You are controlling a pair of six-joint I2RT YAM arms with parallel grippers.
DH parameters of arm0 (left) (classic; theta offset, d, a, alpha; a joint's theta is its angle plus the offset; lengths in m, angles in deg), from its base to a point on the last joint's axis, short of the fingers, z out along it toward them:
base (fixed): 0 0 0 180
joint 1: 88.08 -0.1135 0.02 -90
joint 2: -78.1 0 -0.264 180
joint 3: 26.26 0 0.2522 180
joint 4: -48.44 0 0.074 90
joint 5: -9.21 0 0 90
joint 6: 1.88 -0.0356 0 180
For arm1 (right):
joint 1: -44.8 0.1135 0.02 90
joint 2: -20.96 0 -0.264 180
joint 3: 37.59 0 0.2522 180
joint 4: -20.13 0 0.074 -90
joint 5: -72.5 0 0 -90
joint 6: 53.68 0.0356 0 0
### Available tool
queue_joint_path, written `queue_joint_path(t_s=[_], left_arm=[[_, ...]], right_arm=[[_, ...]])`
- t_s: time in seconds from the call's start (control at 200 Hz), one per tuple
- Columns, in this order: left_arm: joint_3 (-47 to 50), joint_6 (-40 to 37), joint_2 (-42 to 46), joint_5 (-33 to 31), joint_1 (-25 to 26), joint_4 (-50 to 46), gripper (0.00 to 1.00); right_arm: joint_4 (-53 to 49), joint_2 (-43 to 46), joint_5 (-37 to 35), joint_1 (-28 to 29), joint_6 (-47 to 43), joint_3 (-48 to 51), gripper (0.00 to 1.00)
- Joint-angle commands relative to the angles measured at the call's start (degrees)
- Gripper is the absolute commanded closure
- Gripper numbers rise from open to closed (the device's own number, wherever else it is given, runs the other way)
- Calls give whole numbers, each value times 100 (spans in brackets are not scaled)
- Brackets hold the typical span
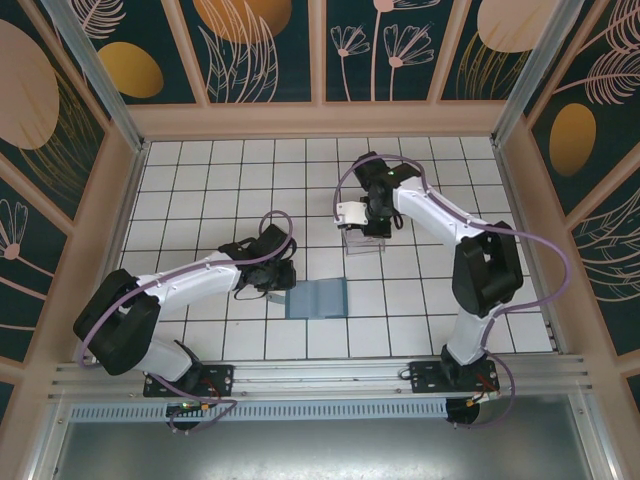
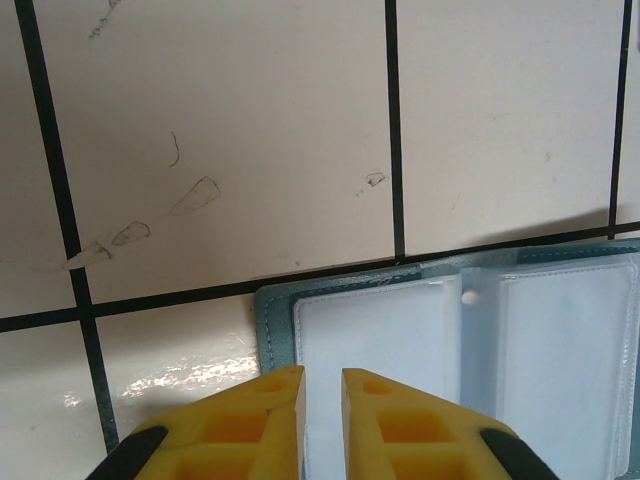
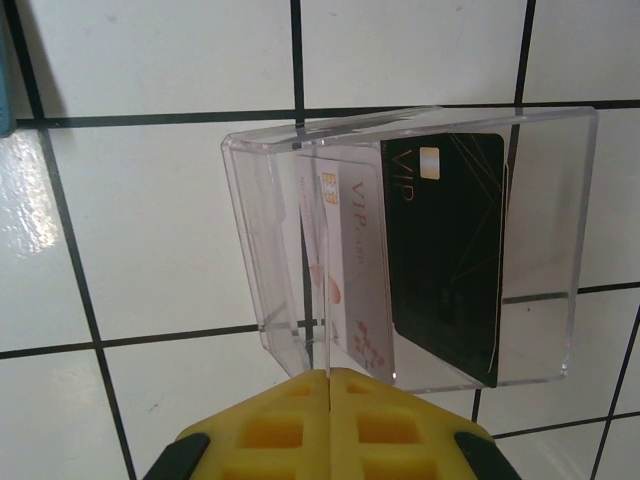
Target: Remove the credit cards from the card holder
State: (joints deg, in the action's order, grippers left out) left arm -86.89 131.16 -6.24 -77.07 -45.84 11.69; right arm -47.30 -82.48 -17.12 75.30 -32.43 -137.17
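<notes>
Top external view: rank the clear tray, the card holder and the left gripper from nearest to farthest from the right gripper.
1. Clear tray: right at the right gripper, mid-table.
2. Card holder: lying open, nearer the arm bases and to the left.
3. Left gripper: at the card holder's left edge, farthest.

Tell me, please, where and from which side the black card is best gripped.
Probably pinch the black card by its upper long edge, coming down from above. It stands tilted on edge in the clear box, whose walls block the sides. Mind the white card beside it.
</notes>
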Motion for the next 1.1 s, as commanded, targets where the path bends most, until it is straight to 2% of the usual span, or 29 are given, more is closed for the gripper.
queue_joint_path(t_s=[0.0, 0.43, 0.676, 1.096], left_arm=[[-67, -54, 132, -84, -50, -57, 82], [-59, -54, 200, -115, -89, -108, 82], [-89, -74, 196, -115, -107, -144, 82], [-63, -49, 205, -116, -110, -136, 82]], right_arm=[[-215, -137, -99, 52, -272, -236, 100], [-98, -453, 48, 52, -453, -301, 100], [-144, -592, 236, 255, -490, -464, 100], [-266, -966, 89, 149, -199, -521, 100]])
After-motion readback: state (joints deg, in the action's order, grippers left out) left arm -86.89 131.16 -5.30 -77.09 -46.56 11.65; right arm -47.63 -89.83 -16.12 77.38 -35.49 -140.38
